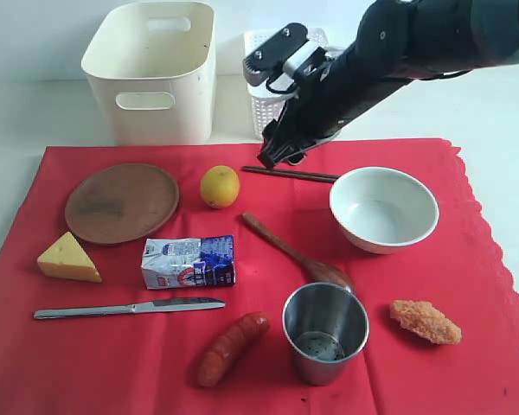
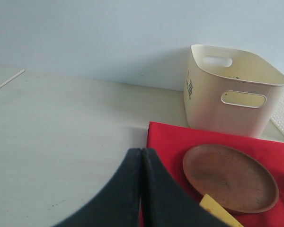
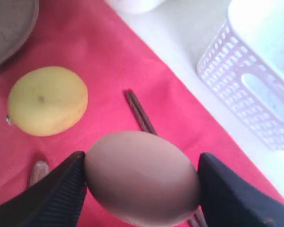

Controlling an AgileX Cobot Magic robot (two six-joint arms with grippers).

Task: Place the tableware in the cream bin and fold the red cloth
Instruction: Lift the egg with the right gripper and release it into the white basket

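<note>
Your right gripper (image 3: 141, 182) clamps egg (image 3: 142, 168), which hides part of chopsticks (image 3: 138, 112); left gripper (image 2: 141, 179) pinched together, empty. Chopsticks' long axis runs left-right, upper centre of exterior view.

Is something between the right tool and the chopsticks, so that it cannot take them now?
Yes. The right tool is shut on an egg, which fills its jaws. The chopsticks lie on the cloth right under the egg.

The cloth (image 1: 69, 363) is plain red, the bin (image 1: 190, 95) cream, the basket (image 1: 264, 112) white lattice. The plate (image 1: 121, 203) is brown, the bowl (image 1: 383, 212) white, the cup (image 1: 322, 367) silver. The lemon (image 1: 219, 187) is yellow, the egg (image 3: 142, 177) tan, the carton (image 1: 189, 262) blue and white.
</note>
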